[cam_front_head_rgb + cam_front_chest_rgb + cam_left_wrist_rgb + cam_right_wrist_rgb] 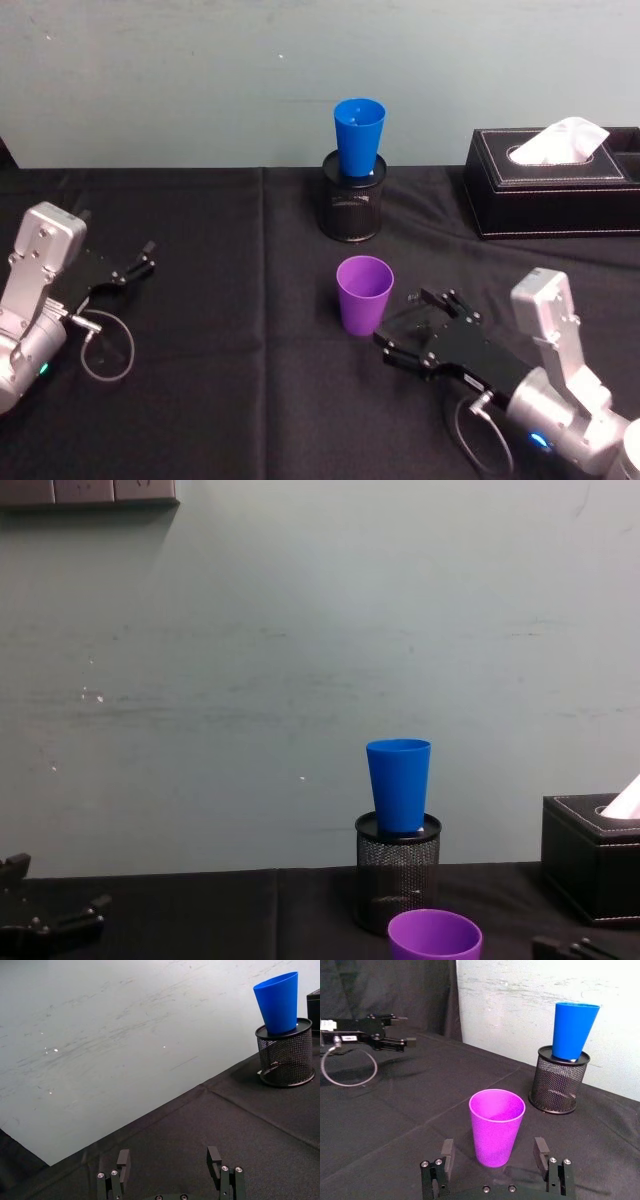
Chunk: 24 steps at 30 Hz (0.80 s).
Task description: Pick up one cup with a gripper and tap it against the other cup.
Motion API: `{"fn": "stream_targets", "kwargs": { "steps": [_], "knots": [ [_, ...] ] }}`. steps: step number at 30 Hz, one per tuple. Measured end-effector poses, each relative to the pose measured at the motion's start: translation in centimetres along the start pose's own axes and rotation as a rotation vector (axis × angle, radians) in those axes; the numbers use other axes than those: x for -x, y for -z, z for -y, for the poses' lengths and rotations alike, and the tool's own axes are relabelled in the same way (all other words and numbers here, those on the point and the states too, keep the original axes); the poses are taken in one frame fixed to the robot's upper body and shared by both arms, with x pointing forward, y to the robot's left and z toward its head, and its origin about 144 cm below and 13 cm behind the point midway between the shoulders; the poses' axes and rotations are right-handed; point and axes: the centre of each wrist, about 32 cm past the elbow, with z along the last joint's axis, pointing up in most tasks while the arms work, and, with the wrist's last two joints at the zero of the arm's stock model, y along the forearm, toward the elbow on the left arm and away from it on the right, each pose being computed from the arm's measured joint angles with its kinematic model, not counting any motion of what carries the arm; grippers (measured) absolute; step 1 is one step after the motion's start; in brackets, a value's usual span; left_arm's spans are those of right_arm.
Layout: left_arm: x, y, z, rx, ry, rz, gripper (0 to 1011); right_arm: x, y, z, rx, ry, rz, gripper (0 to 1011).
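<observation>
Head view records the small purple tapered plastic tumbler (364,293) upright on the black tablecloth (230,300), just ahead of the released right black two-fingered gripper (400,325), untouched, the bright blue plastic tumbler (359,137) standing on an upturned black wire-mesh pen holder (353,205), and the left gripper (135,268) idle at the left, fingers apart.

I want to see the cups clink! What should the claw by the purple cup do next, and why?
Probably slide the right claw forward around the purple cup: its fingers are open and the cup stands just ahead, ungripped. The left claw sits parked at far left.
</observation>
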Motion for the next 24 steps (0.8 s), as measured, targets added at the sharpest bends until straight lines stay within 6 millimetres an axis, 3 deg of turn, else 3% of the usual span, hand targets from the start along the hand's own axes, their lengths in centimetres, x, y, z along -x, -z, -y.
{"fn": "stream_targets", "kwargs": {
  "steps": [24],
  "knots": [
    [0.0, 0.0, 0.0, 0.0, 0.0, 0.0, 1000, -0.6, 0.4, -7.0, 0.003, 0.006, -0.017, 1002]
  ]
}}
